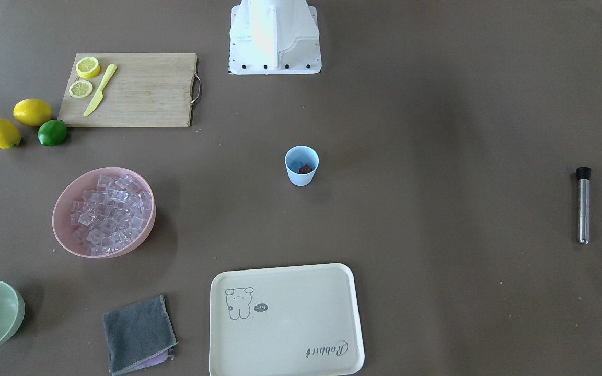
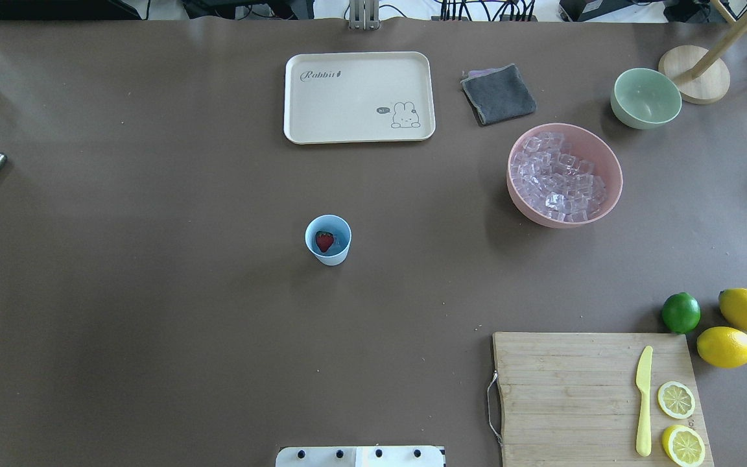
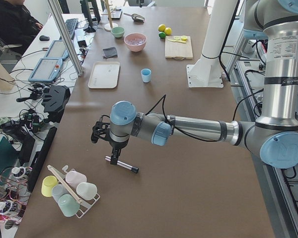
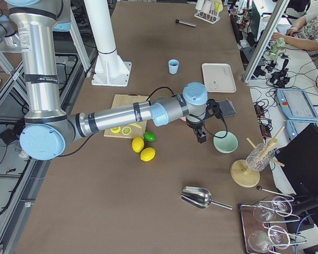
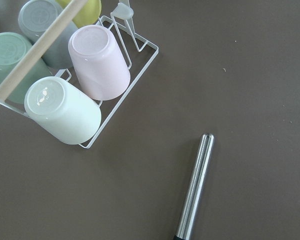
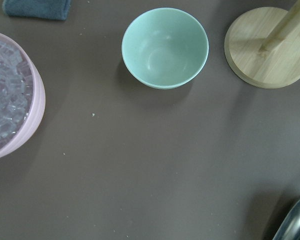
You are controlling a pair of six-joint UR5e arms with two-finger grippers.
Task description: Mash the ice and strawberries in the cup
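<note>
The light-blue cup (image 2: pixel 329 240) stands mid-table, also in the front view (image 1: pixel 301 166). A red strawberry (image 2: pixel 325 241) lies inside it. Clear ice cubes (image 2: pixel 558 178) fill a pink bowl (image 2: pixel 610 194) at the robot's right. My left gripper (image 3: pixel 114 157) hangs over a steel muddler (image 3: pixel 121 165) with a black end, far left of the cup; I cannot tell whether it is open. My right gripper (image 4: pixel 201 138) hovers beside the pale green bowl (image 4: pixel 225 142); its state cannot be told. Neither wrist view shows fingers.
A cream tray (image 2: pixel 359 97), a grey cloth (image 2: pixel 498 94) and a wooden stand (image 2: pixel 694 74) are at the far side. A cutting board (image 2: pixel 568 395) holds a yellow knife (image 2: pixel 643 402) and lemon halves; two lemons and a lime (image 2: pixel 681 312) lie beside it. A cup rack (image 5: pixel 65 75) is near the muddler.
</note>
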